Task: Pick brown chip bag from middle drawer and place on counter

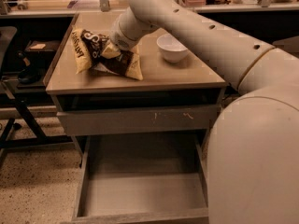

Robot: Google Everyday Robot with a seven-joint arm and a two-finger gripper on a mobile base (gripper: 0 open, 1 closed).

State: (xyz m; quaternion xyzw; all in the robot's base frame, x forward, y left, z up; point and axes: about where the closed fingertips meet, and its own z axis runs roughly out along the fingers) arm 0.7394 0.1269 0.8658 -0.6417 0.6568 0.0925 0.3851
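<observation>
Nearest to me, the robot's pale body [254, 167] filled the lower right and hid the right end of the middle drawer [140, 192]. That drawer stood pulled well out, its smooth grey floor showing from its left wall across to where the body hid it. Its front lip ran along the bottom of my view. To its left lay speckled floor [32, 171], open as far as the dark legs of a stand [18, 111].

Above the drawer sat a closed grey drawer front [135, 120] with a few pale scratches, below a dark gap under the counter [182, 76].

On the counter lay the brown chip bag [93, 48], toward the left half of the top. Its upper cream end was near the left rim and its lower cream corner pointed at the front edge, still inside it. A strip of bare beige top ran in front of the bag, and a wider bare patch lay to its right.

The arm [201, 29] reached in from the right, and the gripper [113, 45] pressed against the middle of the bag. I could not tell whether it was grasping the bag or had let go.

A white bowl [172, 47] stood just right of the gripper, apart from the bag and well in from the right rim.

Beyond the counter's back edge ran a long cluttered workbench [233, 6].
</observation>
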